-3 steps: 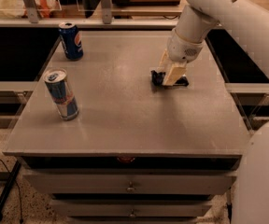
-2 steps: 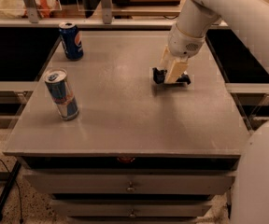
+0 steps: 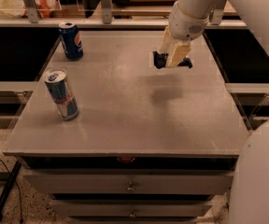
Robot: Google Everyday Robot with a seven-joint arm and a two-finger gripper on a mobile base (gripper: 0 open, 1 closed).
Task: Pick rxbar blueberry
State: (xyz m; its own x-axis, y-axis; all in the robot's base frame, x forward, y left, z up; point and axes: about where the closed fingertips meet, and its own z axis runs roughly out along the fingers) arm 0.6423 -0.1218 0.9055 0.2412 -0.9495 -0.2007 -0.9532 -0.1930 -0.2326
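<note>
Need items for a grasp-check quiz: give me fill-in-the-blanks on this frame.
1. The gripper holds the rxbar blueberry ___ the table, with its shadow cast beneath.
2. The table carries ___ cans.
3. The Pepsi can and the Red Bull can both stand ___.
Missing words: above; two; upright.

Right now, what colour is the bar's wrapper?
Dark navy, in the camera view; the rxbar blueberry is held in the gripper above the table.
</note>
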